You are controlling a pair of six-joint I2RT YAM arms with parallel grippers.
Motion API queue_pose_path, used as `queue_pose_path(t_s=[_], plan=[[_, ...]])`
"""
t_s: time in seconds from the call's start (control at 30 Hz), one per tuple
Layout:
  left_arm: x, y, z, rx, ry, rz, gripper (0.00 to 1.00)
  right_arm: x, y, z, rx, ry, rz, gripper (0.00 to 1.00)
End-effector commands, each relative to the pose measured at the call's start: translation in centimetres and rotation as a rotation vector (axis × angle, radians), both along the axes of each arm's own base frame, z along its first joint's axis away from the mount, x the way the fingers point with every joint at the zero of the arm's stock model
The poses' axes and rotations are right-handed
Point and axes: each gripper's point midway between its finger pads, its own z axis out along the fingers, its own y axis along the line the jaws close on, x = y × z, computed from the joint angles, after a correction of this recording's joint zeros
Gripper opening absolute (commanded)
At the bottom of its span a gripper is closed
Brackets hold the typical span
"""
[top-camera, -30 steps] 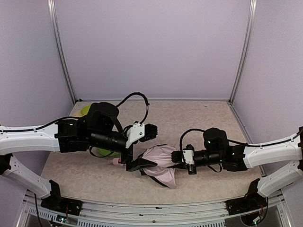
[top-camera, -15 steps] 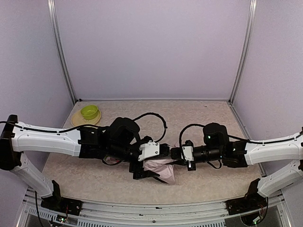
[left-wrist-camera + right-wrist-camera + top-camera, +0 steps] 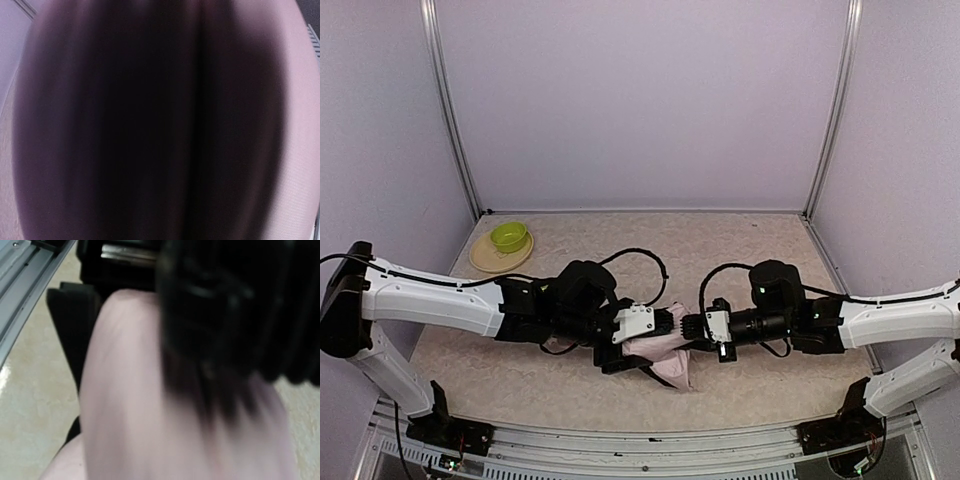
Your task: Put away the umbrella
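Note:
The umbrella (image 3: 670,364) lies as a crumpled pale pink bundle at the middle front of the table. My left gripper (image 3: 645,345) reaches in from the left, its black fingers (image 3: 623,364) standing apart on either side of the bundle. Dark fabric pressed against the lens fills the left wrist view, with pale pink cloth (image 3: 302,125) at the edge. My right gripper (image 3: 692,327) comes from the right and is shut on the umbrella's right end. The right wrist view shows blurred pink fabric (image 3: 130,405) close up, with the left gripper's black body (image 3: 235,315) just behind it.
A green bowl (image 3: 508,237) sits on a pale yellow plate (image 3: 483,262) at the back left corner. Walls and metal posts close the table on three sides. A metal rail (image 3: 640,440) runs along the near edge.
My left arm moved down until its fingers straddled the umbrella, and they have narrowed a little. The bundle is more compact. The right gripper hardly moved.

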Motion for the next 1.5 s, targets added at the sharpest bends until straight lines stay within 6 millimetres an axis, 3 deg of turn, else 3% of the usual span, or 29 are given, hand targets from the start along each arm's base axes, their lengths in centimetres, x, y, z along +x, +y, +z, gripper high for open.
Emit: queue_pose_path(t_s=[0.0, 0.07, 0.23, 0.33, 0.37, 0.4, 0.47, 0.5, 0.57, 0.6, 0.73, 0.87, 1.0, 1.1, 1.2, 1.47], plan=[[-0.4, 0.0, -1.6, 0.01, 0.037, -0.012, 0.68, -0.5, 1.4, 9.1, 0.251, -0.136, 0.06, 0.0], [-0.3, 0.0, -1.8, 0.003, 0.039, -0.001, 0.48, -0.6, 1.4, 9.5, 0.265, -0.142, 0.067, 0.0], [-0.3, -0.3, -1.8, -0.006, 0.067, 0.006, 0.14, -0.4, 1.6, 9.2, 0.253, -0.13, 0.065, 0.0], [-0.2, -0.2, -1.2, -0.024, 0.067, 0.023, 0.0, -0.1, 1.5, 8.4, 0.226, -0.101, 0.054, 0.0], [0.1, -0.2, -0.7, -0.036, 0.063, 0.043, 0.0, 0.3, 1.4, 8.0, 0.215, -0.086, 0.037, 0.0], [0.4, -0.1, -0.4, -0.045, 0.06, 0.056, 0.0, 0.9, 1.2, 7.7, 0.206, -0.066, 0.006, 0.1], [0.9, 0.2, 0.8, -0.081, 0.055, 0.081, 0.0, 1.7, 0.7, 7.2, 0.187, -0.022, -0.028, 0.5], [1.0, 0.4, 1.6, -0.108, 0.055, 0.088, 0.0, 2.0, 0.3, 6.9, 0.181, 0.002, -0.038, 0.64], [1.0, 0.8, 3.7, -0.172, 0.055, 0.082, 0.0, 2.9, -0.8, 6.9, 0.187, 0.048, -0.065, 0.88], [0.7, 0.9, 5.0, -0.206, 0.053, 0.068, 0.0, 3.4, -1.4, 6.8, 0.195, 0.069, -0.08, 0.93], [-0.4, 2.0, 9.4, -0.291, 0.017, 0.031, 0.0, 4.0, -4.1, 6.9, 0.251, 0.095, -0.075, 0.96], [-1.4, 3.1, 13.2, -0.338, -0.009, 0.004, 0.0, 5.2, -4.0, 4.7, 0.229, 0.113, -0.104, 0.96], [-2.0, 4.1, 17.2, -0.423, -0.021, -0.025, 0.0, 6.4, -2.4, 4.3, 0.271, 0.21, -0.104, 0.92], [-1.8, 4.5, 19.4, -0.458, -0.033, -0.013, 0.0, 5.1, -0.8, 5.7, 0.38, 0.213, -0.012, 0.92], [-1.8, 4.4, 20.6, -0.461, -0.029, -0.015, 0.0, 4.2, 2.1, 5.3, 0.369, 0.215, 0.03, 0.93], [-2.7, 4.4, 21.8, -0.489, -0.028, -0.06, 0.0, 5.6, 6.4, 4.2, 0.387, 0.317, 0.061, 0.89]])
